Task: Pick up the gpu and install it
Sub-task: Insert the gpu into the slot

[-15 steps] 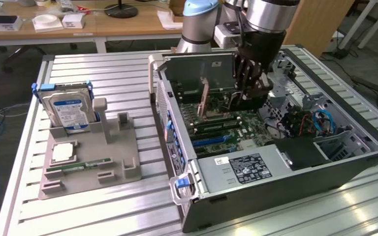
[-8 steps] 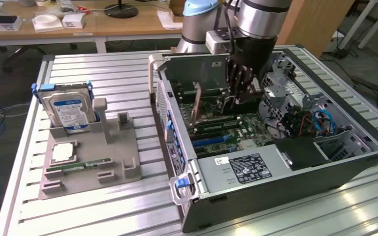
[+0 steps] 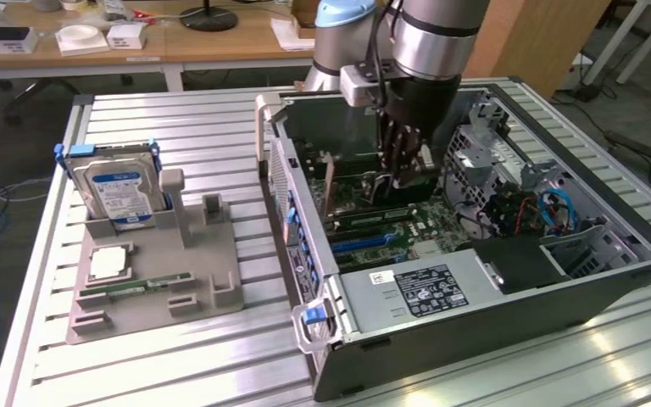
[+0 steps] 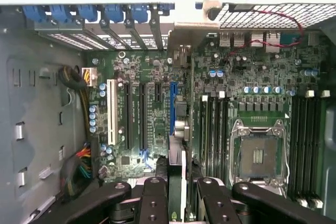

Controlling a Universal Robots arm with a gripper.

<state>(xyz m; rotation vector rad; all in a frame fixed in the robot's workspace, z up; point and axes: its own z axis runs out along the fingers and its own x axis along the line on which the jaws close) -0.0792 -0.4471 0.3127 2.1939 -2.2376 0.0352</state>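
Observation:
My gripper (image 3: 403, 174) reaches down into the open computer case (image 3: 642, 254), shut on the gpu (image 3: 354, 191). The gpu is a thin dark card standing on edge, and its light metal bracket (image 3: 328, 182) faces the case's rear wall. In the wrist view the gpu (image 4: 178, 129) appears edge-on, running from the rear slot openings back to between my black fingers (image 4: 155, 203). It lies along the blue expansion slot (image 4: 172, 103) of the motherboard (image 4: 247, 72). Whether it sits in the slot or hangs just above it cannot be told.
On the exterior view's left a grey holder (image 3: 207, 280) carries the silver hard drive (image 3: 116, 186), a processor chip (image 3: 111, 264) and a green memory stick (image 3: 136, 288). Inside the case are the power supply (image 3: 416, 292), a drive cage (image 3: 490, 144) and cable bundles (image 4: 79, 166).

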